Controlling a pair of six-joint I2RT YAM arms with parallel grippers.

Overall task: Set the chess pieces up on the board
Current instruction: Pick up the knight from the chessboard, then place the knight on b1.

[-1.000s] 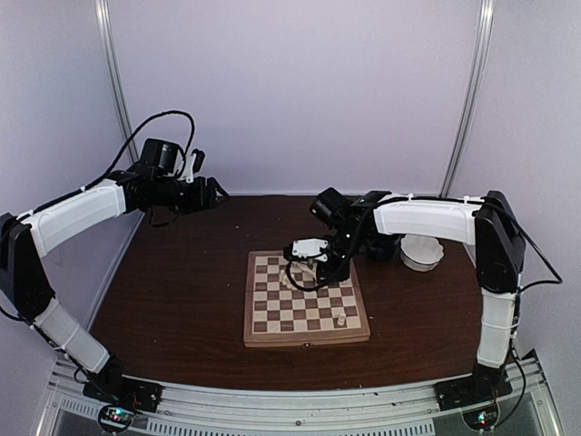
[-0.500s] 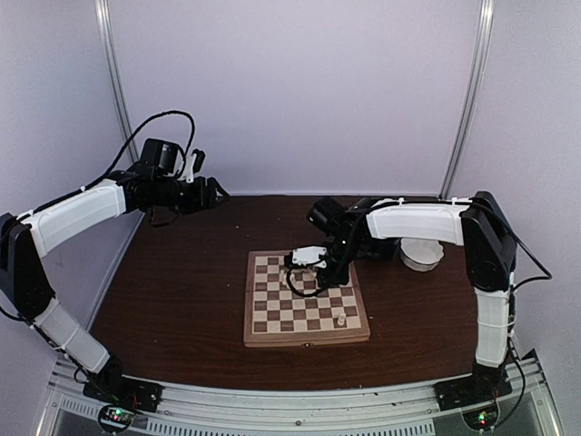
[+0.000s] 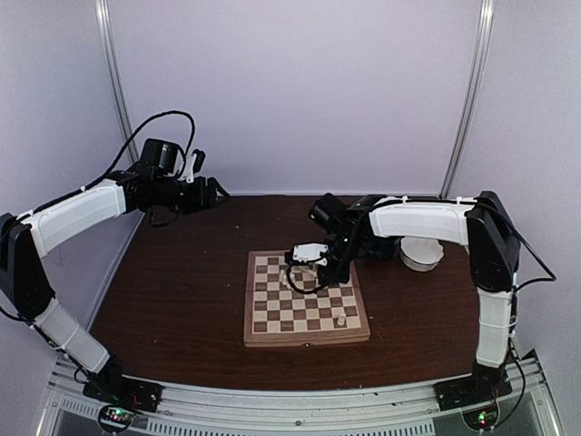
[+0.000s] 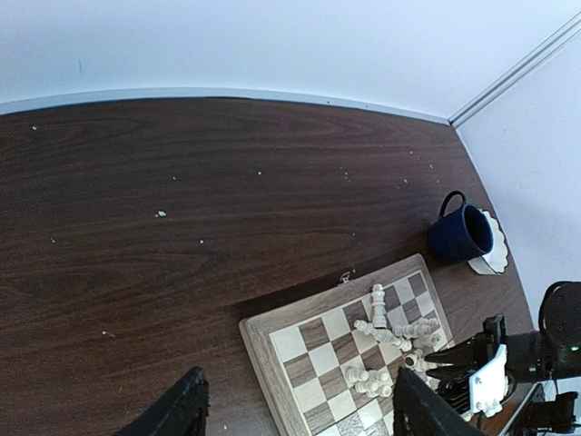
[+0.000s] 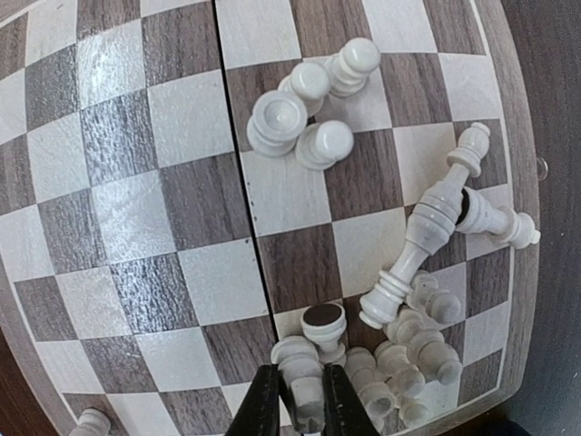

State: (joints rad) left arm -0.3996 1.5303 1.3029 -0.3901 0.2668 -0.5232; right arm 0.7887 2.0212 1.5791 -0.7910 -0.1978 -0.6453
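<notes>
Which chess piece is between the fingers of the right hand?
The cream piece next to the one showing its dark round base; it alone has a finger of the right hand on each side.

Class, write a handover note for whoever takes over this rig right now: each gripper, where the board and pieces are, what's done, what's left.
Left gripper: open, empty, held over the table's far left, off the board.
Right gripper: shut on one chess piece at the heap's edge.
Chess pieces: mostly a jumbled heap on the board's far right, several toppled; one lone piece stands near its near-right corner.
Done: no rows formed yet.
Left: place nearly every piece.
</notes>
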